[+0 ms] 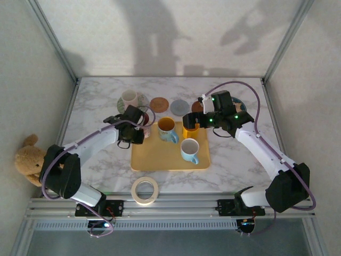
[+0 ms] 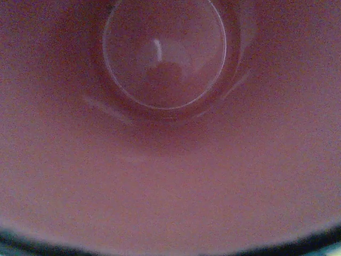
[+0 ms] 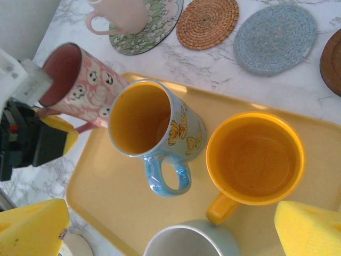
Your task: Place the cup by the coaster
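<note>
Cup [image 3: 85, 88] held by left gripper [image 3: 40, 106]; three cups [image 3: 146, 125] [image 3: 256, 157] [image 3: 186, 240] sit on tray [image 3: 106, 202].

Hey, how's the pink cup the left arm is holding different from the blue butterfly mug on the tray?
The pink cup has small panda-like faces and a dark red inside; the butterfly mug is blue with a yellow inside. The pink cup is tilted in the left gripper; the butterfly mug stands upright on the tray. Both are empty.

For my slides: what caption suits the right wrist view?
Left tool holds pink cup tilted by yellow tray; butterfly mug and orange mug on it, coasters beyond.
</note>
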